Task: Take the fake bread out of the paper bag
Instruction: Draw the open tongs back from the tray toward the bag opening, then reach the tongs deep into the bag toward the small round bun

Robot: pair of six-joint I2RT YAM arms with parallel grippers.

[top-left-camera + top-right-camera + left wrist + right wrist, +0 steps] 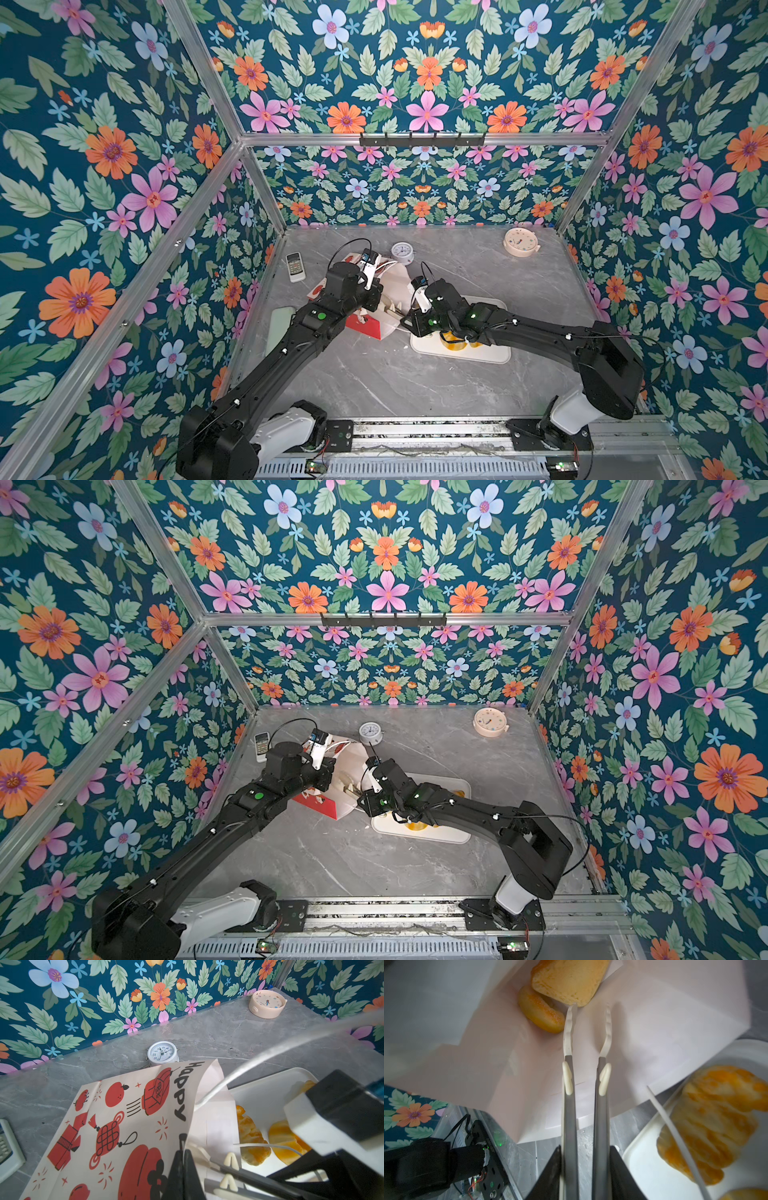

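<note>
The paper bag [370, 326] lies on its side, red side panel toward the front, white mouth toward the tray. My left gripper [184, 1159] is shut on the bag's printed upper rim [187, 1105], holding the mouth up. My right gripper [586, 1159] is shut on grey tongs [569, 1105], whose white tips [571, 1022] stand slightly apart and empty inside the bag. Just past the tips lie two pieces of fake bread: a brown triangular pastry [566, 978] and a ring bagel [539, 1012]. More bread [251, 1138] lies on the white tray [490, 353].
A white alarm clock [402, 252] stands just behind the bag. A cream round clock [520, 242] sits at the back right and a remote [295, 267] at the back left. A pale green object [278, 328] lies by the left wall, under the left arm.
</note>
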